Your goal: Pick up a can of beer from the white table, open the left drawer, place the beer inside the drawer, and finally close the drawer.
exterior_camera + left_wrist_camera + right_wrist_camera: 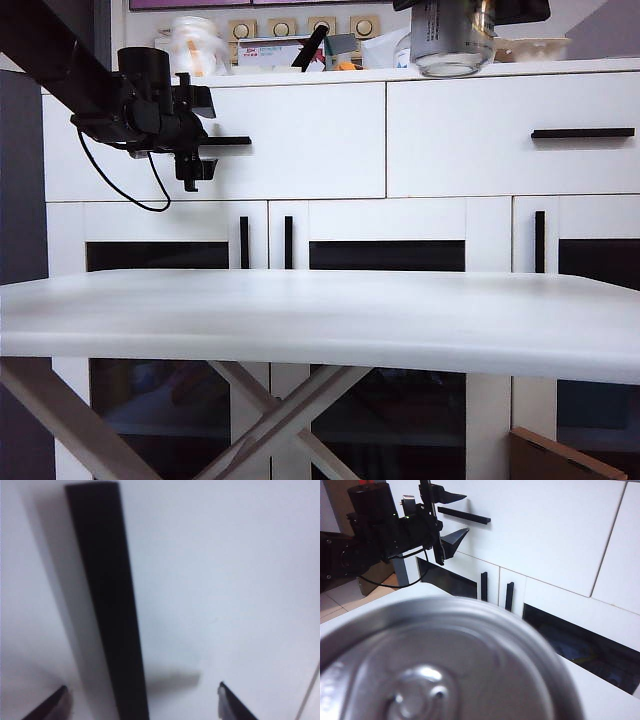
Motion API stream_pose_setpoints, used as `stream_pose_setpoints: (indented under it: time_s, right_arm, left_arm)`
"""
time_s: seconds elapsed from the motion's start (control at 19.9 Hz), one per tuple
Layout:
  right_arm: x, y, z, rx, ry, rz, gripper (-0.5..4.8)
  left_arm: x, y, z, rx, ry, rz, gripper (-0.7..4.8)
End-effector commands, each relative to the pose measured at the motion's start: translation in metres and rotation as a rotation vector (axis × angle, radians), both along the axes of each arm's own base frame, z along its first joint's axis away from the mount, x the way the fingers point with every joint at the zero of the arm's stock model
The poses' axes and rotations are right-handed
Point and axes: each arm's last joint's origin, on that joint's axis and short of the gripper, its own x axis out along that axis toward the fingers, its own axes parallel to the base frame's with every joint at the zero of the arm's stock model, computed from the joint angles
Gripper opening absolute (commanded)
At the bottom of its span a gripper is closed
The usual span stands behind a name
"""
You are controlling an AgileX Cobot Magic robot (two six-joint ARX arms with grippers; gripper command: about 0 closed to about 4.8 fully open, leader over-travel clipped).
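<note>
- The cabinet fills the back of the room behind the table, with two drawers on top and dark glass doors below; its top carries clutter, a jar among it
- The table is bare and white in the exterior view, so nothing on it stands in the way of either arm
- The left drawer is shut, flush with its neighbour, so the step in hand looks like opening it
- The left gripper stands open at the handle, one finger above the bar and one below, the wrist rolled so the jaws straddle it
- To do this well, I judge it should close squarely on the bar near its middle, then pull straight out, level, far enough for the can to drop in
- The bar is slim and smooth, so a skewed grip could slip off
- The can is held high in the right gripper, up at the right above the cabinet top; the jaws themselves are hidden, but the can hangs clear of any surface, so they are clamped on it
</note>
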Motion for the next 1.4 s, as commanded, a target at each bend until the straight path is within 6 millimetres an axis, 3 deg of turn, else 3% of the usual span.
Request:
stream_pose_setpoints:
  time_s: [0.05,0.15,0.2,0.3,0.4,0.45,0.7,0.9,1.1,1.4]
  right_arm:
    - [-0.002,0.000,0.013,0.038,-0.077,0.003,-0.05]
    - [-0.002,0.000,0.013,0.038,-0.077,0.003,-0.05]
    - [-0.002,0.000,0.013,0.038,-0.077,0.003,-0.05]
    - [-0.002,0.000,0.013,0.037,-0.076,0.003,-0.05]
    - [-0.002,0.000,0.013,0.037,-0.076,0.003,-0.05]
    - [-0.002,0.000,0.013,0.038,-0.077,0.003,-0.05]
    - [-0.002,-0.001,0.013,0.037,-0.076,0.000,-0.05]
    - [-0.002,-0.001,0.013,0.037,-0.076,0.001,-0.05]
    - [-0.002,-0.001,0.013,0.037,-0.077,0.001,-0.05]
    - [-0.002,-0.001,0.013,0.036,-0.078,-0.001,-0.05]
  left_arm:
    - [-0.001,0.000,0.005,-0.005,-0.031,-0.014,3.80]
    - [0.000,0.000,0.003,-0.003,-0.037,-0.025,3.66]
    - [0.000,0.000,0.003,-0.003,-0.034,-0.022,3.30]
    - [0.001,0.000,0.004,0.001,-0.043,-0.023,2.06]
    - [0.004,-0.001,0.007,0.008,-0.068,-0.040,0.19]
    - [0.006,-0.002,0.008,0.032,-0.088,-0.047,-0.07]
    - [0.011,-0.003,0.003,0.149,-0.147,-0.071,-0.06]
    - [0.007,-0.001,0.000,0.154,-0.322,-0.122,-0.06]
    - [-0.004,-0.001,-0.016,0.121,-0.482,-0.179,-0.06]
    - [-0.008,-0.002,-0.021,0.130,-0.507,-0.218,-0.06]
